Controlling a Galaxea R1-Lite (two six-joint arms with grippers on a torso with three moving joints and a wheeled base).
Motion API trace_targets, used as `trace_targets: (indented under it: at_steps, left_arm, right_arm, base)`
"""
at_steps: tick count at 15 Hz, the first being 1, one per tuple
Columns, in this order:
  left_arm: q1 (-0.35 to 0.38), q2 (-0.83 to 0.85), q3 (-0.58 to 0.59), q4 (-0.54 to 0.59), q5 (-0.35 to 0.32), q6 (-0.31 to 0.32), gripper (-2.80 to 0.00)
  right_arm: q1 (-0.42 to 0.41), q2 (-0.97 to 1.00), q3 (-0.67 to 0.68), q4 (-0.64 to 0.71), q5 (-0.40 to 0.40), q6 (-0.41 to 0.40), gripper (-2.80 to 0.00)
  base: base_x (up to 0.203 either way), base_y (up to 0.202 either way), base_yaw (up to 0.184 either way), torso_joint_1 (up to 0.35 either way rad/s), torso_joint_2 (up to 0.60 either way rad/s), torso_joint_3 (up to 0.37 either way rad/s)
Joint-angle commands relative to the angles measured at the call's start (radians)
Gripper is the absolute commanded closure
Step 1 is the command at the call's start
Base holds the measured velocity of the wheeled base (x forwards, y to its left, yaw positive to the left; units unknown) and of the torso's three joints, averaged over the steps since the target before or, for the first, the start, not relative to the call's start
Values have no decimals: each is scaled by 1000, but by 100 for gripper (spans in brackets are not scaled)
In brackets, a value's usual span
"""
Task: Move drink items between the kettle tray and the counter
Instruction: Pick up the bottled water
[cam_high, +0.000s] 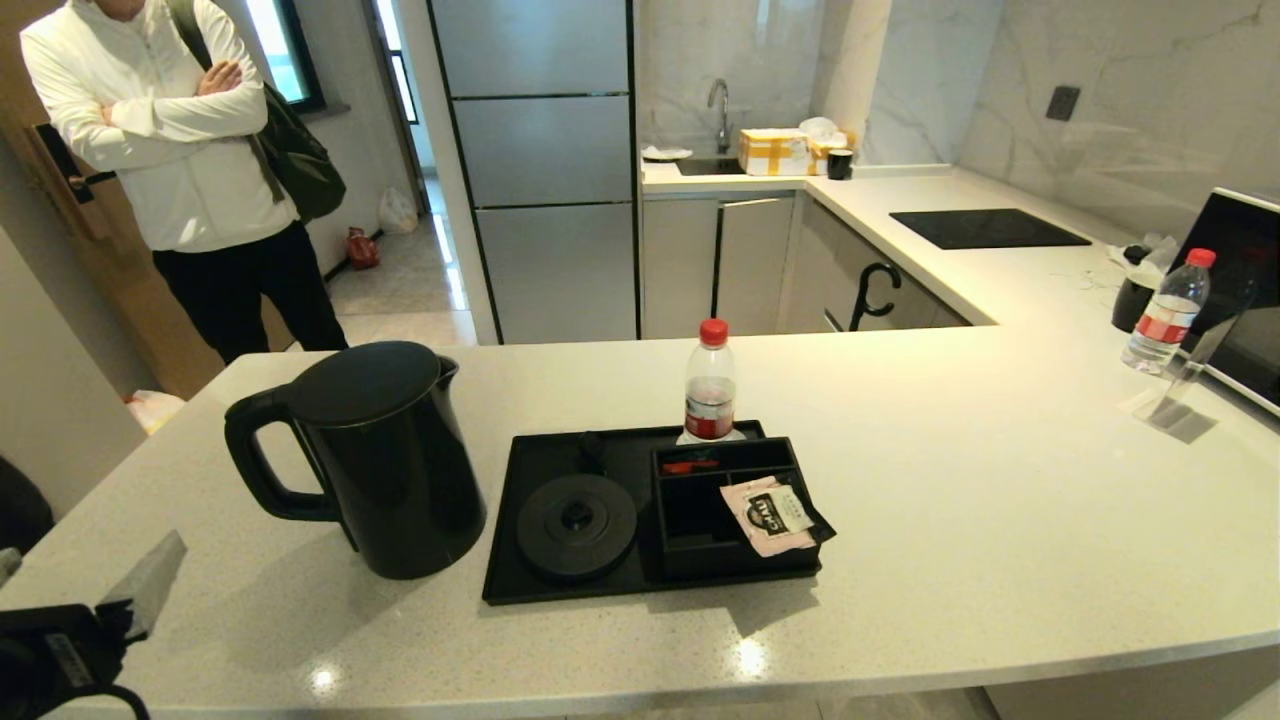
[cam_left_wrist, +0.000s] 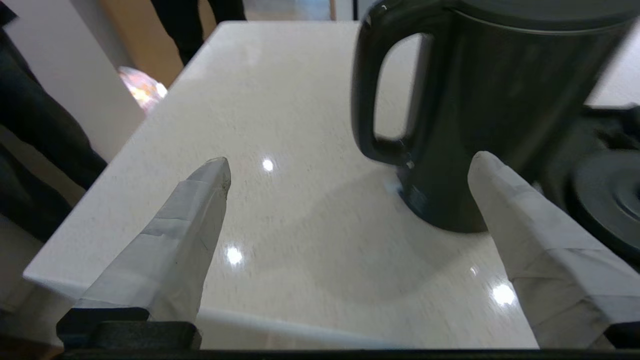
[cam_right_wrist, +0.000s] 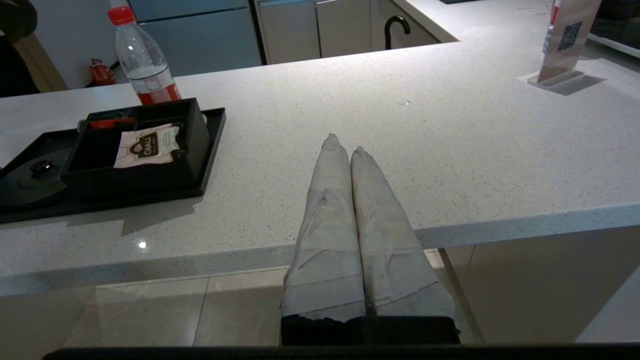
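The tall black kettle (cam_high: 380, 460) stands on the pale speckled counter (cam_high: 960, 480), just left of the black kettle tray (cam_high: 510, 560). Its round base (cam_high: 577, 525) on the tray is bare. The clear bottle with the red cap (cam_high: 710, 385) stands upright at the tray's far edge, behind the compartments. My left gripper (cam_left_wrist: 351, 162) is open and empty, well above the counter's front left corner. It is short of the kettle (cam_left_wrist: 480, 115), whose handle (cam_left_wrist: 367, 100) faces it. My right gripper (cam_right_wrist: 345, 145) is shut on nothing, in front of the counter's front edge, right of the tray (cam_right_wrist: 210, 150).
A pink tea sachet (cam_high: 775, 515) lies across the tray's compartments. At the far right stand a second red-capped bottle (cam_high: 1165, 310), a clear sign holder (cam_high: 1180, 390) and a black mug. A black hob (cam_high: 985, 228) sits further back. A person (cam_high: 170, 150) stands beyond the counter's left end.
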Motion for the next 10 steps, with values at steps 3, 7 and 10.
trace_targets:
  at_steps: [3, 7, 10]
  left_arm:
    - [2, -335, -205, 577, -81, -19, 0]
    - [2, -427, -341, 746, -102, -41, 0]
    - [2, -474, -578, 1033, -181, -127, 0]
  right_arm:
    - [1, 2, 32, -1, 0, 0, 0]
    - [1, 2, 32, -1, 0, 0, 0]
    - [1, 2, 32, -1, 0, 0, 0]
  base:
    - [0, 0, 0, 0, 0, 0]
    - [0, 0, 0, 0, 0, 0]
    - [0, 0, 0, 0, 0, 0]
